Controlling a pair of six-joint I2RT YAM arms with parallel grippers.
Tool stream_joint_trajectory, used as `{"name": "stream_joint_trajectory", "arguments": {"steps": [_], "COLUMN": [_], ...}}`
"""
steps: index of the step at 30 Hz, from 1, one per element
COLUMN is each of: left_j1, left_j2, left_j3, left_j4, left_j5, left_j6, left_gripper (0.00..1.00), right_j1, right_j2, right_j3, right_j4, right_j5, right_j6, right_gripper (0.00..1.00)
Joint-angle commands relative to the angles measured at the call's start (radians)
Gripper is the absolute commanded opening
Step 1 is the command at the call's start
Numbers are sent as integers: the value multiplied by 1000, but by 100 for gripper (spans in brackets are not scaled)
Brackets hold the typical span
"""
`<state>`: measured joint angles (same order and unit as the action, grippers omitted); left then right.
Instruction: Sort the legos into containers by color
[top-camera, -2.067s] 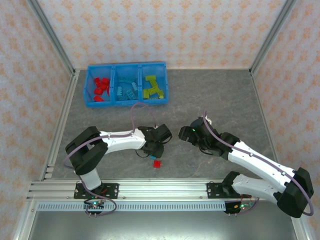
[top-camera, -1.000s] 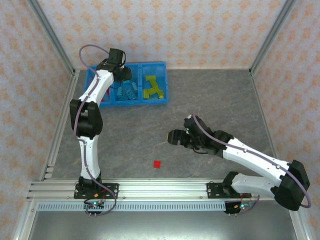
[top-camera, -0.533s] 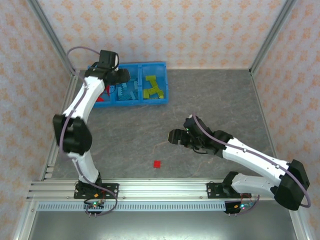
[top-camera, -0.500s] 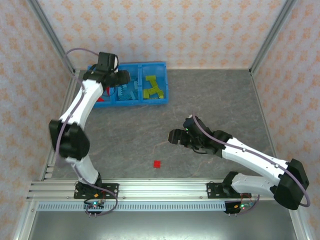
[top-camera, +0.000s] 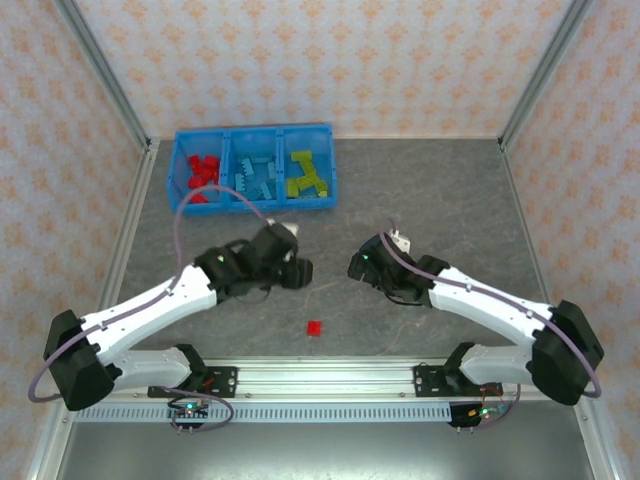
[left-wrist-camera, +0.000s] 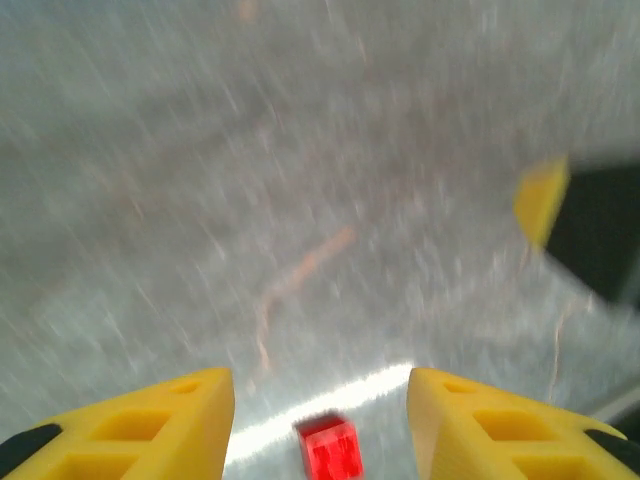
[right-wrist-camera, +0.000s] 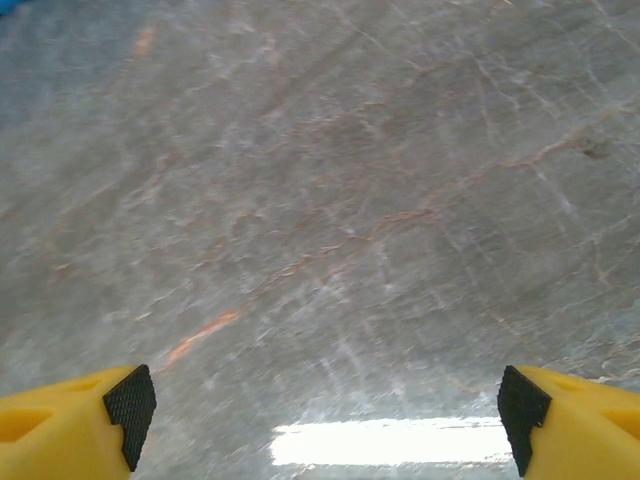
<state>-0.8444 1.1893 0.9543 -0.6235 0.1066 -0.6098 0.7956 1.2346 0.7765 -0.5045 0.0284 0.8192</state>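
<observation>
A loose red lego (top-camera: 314, 327), a small square-looking studded brick, lies alone on the grey marbled table (top-camera: 420, 190) near the front edge, between the two arms. The left end effector (left-wrist-camera: 318, 395) hangs above it with its yellow fingers moderately parted and nothing held; the left wrist view is blurred. The right end effector (right-wrist-camera: 325, 400) is spread wide and empty over bare table. At the far left, the blue tray (top-camera: 255, 207) holds red bricks (top-camera: 203, 175) in its left compartment, light blue bricks (top-camera: 255, 178) in the middle and lime green bricks (top-camera: 305, 178) on the right.
</observation>
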Motion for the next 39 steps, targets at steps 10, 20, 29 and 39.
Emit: {"name": "stream_joint_trajectory", "arguments": {"steps": [10, 20, 29, 39], "left_j1": [-253, -299, -298, -137], "left_j2": [300, 448, 474, 293], "left_j3": [-27, -51, -55, -51], "left_j4": [36, 46, 81, 61], "left_j5": [-58, -118, -137, -156], "left_j6": [-182, -168, -144, -75], "left_gripper": [63, 57, 31, 26], "right_j1": [-16, -21, -21, -21], "right_j2": [92, 52, 49, -41], "right_j3": [46, 10, 15, -32], "right_j4": [-21, -12, -18, 170], "right_j5": [-30, -28, -36, -198], "right_j6": [-18, 5, 6, -66], "right_gripper": [91, 91, 91, 91]}}
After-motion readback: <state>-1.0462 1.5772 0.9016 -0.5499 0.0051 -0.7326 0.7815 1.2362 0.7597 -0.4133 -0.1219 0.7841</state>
